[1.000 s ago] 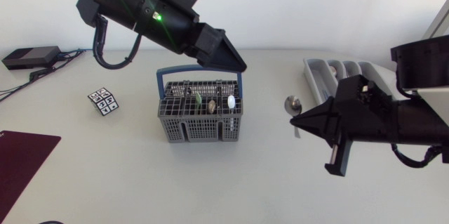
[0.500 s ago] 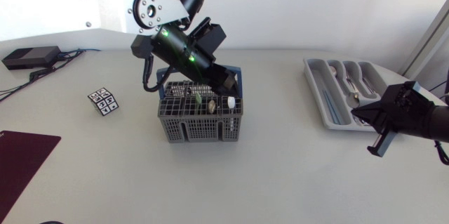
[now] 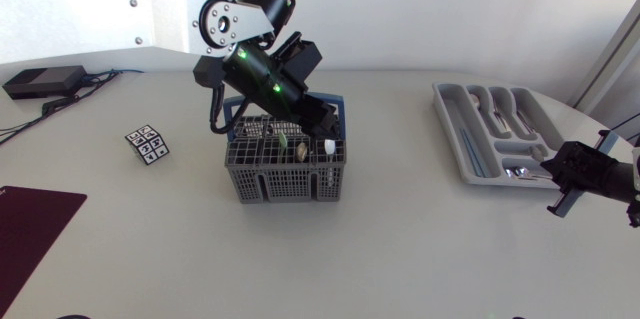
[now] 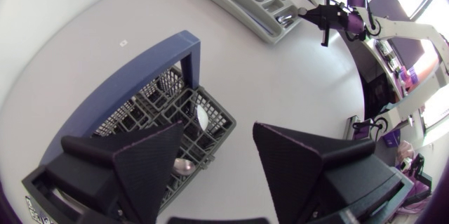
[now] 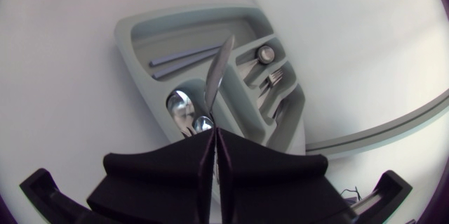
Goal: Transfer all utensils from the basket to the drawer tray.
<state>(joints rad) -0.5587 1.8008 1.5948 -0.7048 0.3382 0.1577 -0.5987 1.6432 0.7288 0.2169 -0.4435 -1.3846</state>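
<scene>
Since a second ago, our right gripper (image 5: 214, 133) is pulling back from mid-table to the near end of the drawer tray (image 5: 137, 55), and our left gripper (image 4: 219, 140) is coming down onto the basket (image 4: 179, 59). The right gripper is pinching a spoon (image 5: 219, 66) between nearly closed fingers, its bowl jutting out over the tray, where another spoon (image 5: 179, 104) is lying. The left gripper is gaping wide just above the basket, which is holding several utensils (image 3: 300, 147).

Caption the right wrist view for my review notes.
Jaws shut on a utensil that sticks out over the tray.
</scene>
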